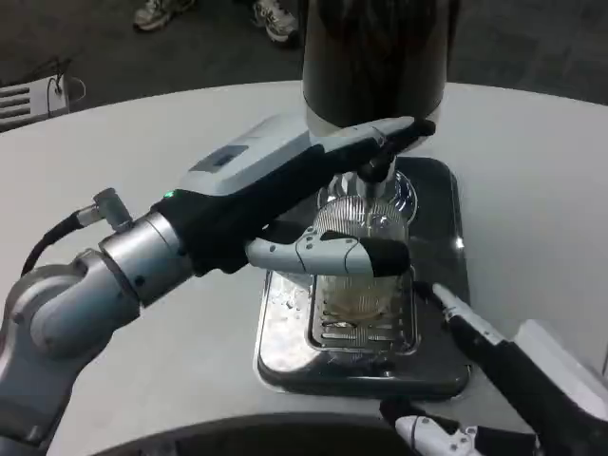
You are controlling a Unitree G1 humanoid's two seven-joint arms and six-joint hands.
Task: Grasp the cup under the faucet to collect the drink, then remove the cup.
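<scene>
A clear ribbed cup [366,223] stands on the grille of the silver drip tray [432,366], right under the faucet [377,171] of the dark drink dispenser [375,57]. My left hand [313,190] reaches in from the left to the faucet above the cup, thumb [332,255] on the near side and fingers [385,136] stretched beside the faucet. A pale tint shows low in the cup. My right hand [494,370] lies at the tray's front right corner with its fingers spread and holding nothing. One fingertip [446,302] points at the cup from a short gap.
The dispenser stands on a round white table [532,180], with bare surface to the left and right. At the far left edge is a white rack [28,100]. People's shoes [271,17] show on the dark floor beyond the table.
</scene>
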